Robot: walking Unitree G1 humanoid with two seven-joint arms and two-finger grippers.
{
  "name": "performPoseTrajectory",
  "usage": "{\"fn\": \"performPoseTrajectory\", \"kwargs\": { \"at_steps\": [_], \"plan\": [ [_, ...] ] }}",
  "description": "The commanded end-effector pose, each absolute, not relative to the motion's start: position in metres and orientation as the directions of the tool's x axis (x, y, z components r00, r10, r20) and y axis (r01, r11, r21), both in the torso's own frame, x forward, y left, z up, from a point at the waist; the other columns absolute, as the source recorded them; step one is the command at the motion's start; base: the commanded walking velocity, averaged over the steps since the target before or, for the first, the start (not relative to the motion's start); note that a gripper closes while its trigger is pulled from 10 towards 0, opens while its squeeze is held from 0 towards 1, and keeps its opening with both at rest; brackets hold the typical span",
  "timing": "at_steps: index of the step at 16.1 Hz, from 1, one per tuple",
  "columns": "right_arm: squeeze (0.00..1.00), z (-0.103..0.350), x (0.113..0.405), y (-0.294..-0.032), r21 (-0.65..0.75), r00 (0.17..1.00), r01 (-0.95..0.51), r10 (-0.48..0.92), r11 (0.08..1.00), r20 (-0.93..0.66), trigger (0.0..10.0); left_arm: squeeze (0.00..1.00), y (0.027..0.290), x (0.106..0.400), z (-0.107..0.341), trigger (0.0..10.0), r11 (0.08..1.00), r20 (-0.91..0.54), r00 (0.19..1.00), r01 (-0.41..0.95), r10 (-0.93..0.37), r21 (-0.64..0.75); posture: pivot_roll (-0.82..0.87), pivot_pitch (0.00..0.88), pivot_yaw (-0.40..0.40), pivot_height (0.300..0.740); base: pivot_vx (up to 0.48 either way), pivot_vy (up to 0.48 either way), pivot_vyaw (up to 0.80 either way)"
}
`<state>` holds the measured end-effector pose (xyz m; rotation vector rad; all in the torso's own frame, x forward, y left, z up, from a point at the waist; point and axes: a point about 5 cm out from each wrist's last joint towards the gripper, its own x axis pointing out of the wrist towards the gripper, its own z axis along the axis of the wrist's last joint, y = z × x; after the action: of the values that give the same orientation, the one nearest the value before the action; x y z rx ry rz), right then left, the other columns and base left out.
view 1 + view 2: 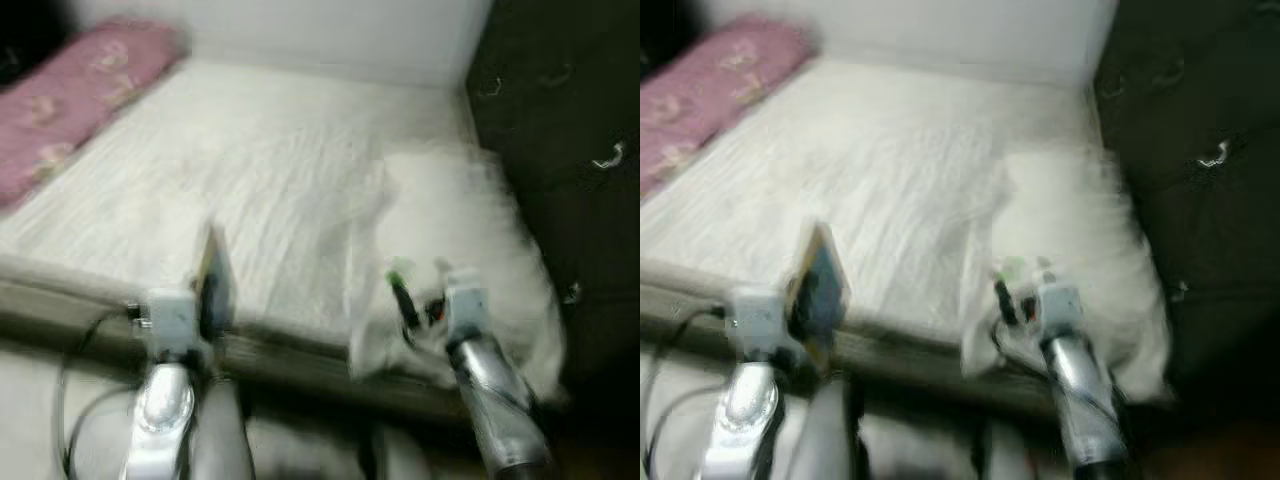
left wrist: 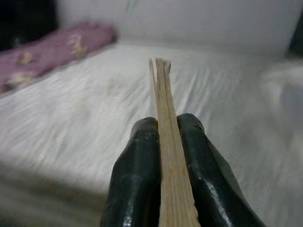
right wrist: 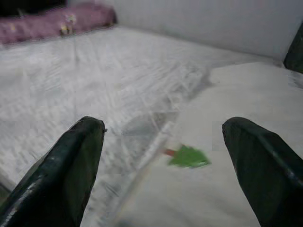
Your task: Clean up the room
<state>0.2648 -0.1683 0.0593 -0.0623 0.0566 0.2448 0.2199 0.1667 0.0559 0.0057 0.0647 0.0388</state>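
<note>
From the head cameras, blurred as if by motion, a two-armed household robot faces a bed (image 1: 250, 170) covered with a white ribbed sheet, a pink pillow (image 1: 70, 100) lying along its far left side and a dark padded panel (image 1: 560, 150) rising on the right. The left gripper (image 1: 210, 285) is raised just before the near edge of the mattress, clamped on a thin flat book (image 1: 213, 280) held on edge. The right gripper (image 1: 420, 300) reaches over a rumpled white pillow lying at the bed's near right corner; something small and green (image 1: 398, 270) shows beside its fingers, too smeared to identify.

Along the left wrist, two black fingers (image 2: 137, 179) press from both sides on the book's tan edge, which juts toward the open sheet, the pink pillow beyond.

Along the right wrist, the fingers (image 3: 80, 161) stand wide apart with nothing between them, hovering above the pillow, where a small green tree is printed and what may be clear plastic wrap (image 3: 151, 137) lies.

Judged from this, the tidying is only partly done: one item is in hand but not yet put away, and the white pillow lies rumpled on the bed.
</note>
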Motion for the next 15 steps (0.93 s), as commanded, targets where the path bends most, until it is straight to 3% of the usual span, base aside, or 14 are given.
{"fn": "performPoseTrajectory", "kwargs": {
  "at_steps": [1,15],
  "plan": [
    [0.0,0.0563,0.2624,-0.1671,-0.051,0.966,-0.251,0.247,0.967,-0.075,10.0,0.0,0.1699,0.221,0.0582,10.0,0.999,-0.06,0.997,-0.037,0.038,0.014,-0.04,0.0,-0.018,0.63,0.0,0.0,0.0],
    [0.0,0.055,0.2626,-0.17,-0.059,0.964,-0.256,0.251,0.965,-0.082,10.0,0.0,0.1671,0.2215,0.0587,10.0,0.999,-0.055,0.998,0.003,-0.005,-0.035,-0.05,0.0,-0.026,0.63,0.019,0.0,0.0]
  ]
}}
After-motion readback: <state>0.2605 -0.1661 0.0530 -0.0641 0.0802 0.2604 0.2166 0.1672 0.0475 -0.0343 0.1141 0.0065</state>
